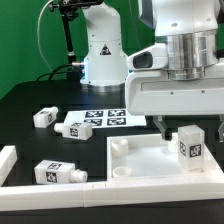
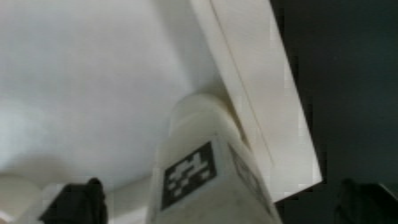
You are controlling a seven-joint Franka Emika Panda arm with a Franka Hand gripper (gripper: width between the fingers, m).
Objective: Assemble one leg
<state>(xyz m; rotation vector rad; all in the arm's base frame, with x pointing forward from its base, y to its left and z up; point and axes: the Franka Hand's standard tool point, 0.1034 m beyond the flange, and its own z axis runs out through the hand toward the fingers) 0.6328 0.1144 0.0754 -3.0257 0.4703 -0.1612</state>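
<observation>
A white leg (image 1: 188, 143) with a black-and-white tag stands upright on the right part of the large white square panel (image 1: 140, 165). My gripper (image 1: 187, 127) hangs just above it, with one finger (image 1: 159, 123) to its left in the exterior view. In the wrist view the leg (image 2: 205, 165) rises between the two dark fingertips (image 2: 75, 203), with a gap on each side. The gripper (image 2: 217, 205) is open and straddles the leg's top. The panel's raised rim (image 2: 249, 80) runs beside the leg.
Two more tagged legs lie on the black table at the exterior view's left (image 1: 43, 117) and front left (image 1: 58, 172); a third (image 1: 75, 128) lies beside the marker board (image 1: 105, 120). A white rail (image 1: 8, 160) borders the left and front. The robot base (image 1: 100, 50) stands behind.
</observation>
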